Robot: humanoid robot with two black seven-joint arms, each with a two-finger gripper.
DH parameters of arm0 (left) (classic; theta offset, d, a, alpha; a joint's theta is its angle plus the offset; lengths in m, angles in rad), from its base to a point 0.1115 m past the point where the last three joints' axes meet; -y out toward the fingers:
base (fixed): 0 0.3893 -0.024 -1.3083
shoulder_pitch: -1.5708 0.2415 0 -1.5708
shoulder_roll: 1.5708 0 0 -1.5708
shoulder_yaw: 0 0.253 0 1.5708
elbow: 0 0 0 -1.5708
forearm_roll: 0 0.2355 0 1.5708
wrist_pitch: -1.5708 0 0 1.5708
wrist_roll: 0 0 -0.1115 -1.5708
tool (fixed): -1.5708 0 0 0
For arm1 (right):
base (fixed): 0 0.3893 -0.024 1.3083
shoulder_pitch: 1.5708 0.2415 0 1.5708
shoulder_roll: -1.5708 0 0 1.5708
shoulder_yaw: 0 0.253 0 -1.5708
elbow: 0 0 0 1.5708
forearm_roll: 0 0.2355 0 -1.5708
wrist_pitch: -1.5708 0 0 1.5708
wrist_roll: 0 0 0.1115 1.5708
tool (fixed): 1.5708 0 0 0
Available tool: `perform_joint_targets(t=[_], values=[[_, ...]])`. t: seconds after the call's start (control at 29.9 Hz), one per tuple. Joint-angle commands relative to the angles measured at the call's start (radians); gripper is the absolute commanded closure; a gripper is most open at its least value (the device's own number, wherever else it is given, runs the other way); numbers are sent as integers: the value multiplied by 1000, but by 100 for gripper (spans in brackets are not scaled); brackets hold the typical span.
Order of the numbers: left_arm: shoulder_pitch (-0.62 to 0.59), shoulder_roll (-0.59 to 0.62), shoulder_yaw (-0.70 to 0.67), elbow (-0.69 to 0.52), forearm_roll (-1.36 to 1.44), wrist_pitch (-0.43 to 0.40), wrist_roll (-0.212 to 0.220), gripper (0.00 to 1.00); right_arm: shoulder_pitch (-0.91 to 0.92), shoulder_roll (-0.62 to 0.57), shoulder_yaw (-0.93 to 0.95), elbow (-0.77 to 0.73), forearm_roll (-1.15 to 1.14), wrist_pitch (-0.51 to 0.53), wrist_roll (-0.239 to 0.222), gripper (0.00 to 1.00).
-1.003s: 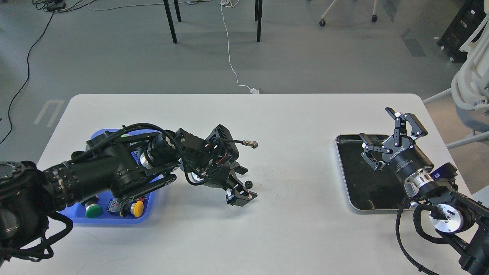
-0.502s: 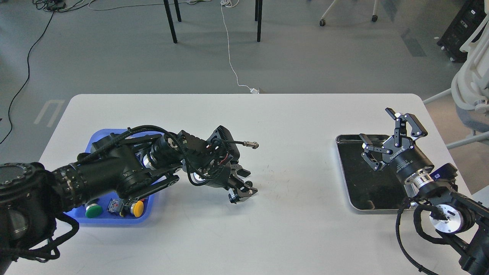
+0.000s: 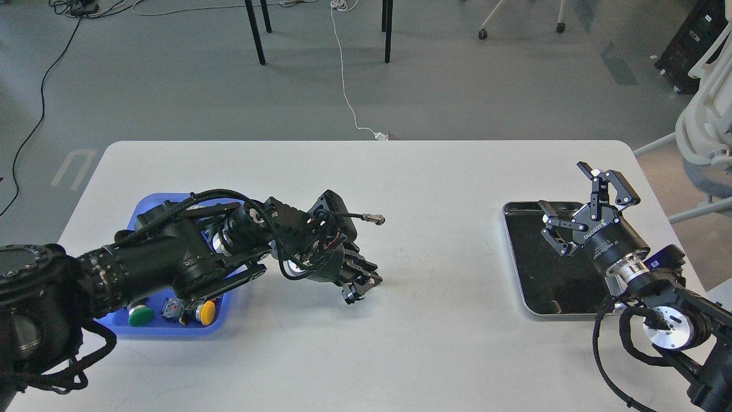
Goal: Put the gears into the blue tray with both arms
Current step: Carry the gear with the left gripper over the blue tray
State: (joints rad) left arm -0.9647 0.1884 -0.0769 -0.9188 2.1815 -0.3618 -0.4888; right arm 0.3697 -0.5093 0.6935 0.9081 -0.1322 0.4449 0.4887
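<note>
The blue tray [image 3: 171,329] sits at the table's left, mostly covered by my left arm. My left gripper [image 3: 360,284] is low on the table just right of that tray, its fingers drawn together on the spot where a small black gear lay. The gear itself is hidden between the fingers. My right gripper [image 3: 573,213] hangs open over the silver tray [image 3: 529,274] at the right, holding nothing. No other gears show on the table.
In the blue tray lie push-buttons with a green cap [image 3: 139,316] and a yellow cap [image 3: 205,312]. A cable plug [image 3: 374,218] sticks out from my left wrist. The silver tray's black floor looks bare. White tabletop spans the space between the two trays.
The left gripper's fingers have closed around the small gear that lay between them, and the gear no longer shows. The right arm has not moved.
</note>
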Motion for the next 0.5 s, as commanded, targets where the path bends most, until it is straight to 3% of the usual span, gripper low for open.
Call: perform_joint_targets(t=[0.0, 0.27, 0.47], values=[[-12, 67, -15, -34, 0, 12, 0, 87, 0, 0, 0, 0, 0, 0, 0, 2], [-127, 357, -17, -178, -118, 1, 0, 85, 2, 2, -2, 2, -1, 0, 0, 2], [-131, 592, -1, -198, -200, 1, 0, 85, 2, 3, -2, 2, -1, 0, 0, 2]])
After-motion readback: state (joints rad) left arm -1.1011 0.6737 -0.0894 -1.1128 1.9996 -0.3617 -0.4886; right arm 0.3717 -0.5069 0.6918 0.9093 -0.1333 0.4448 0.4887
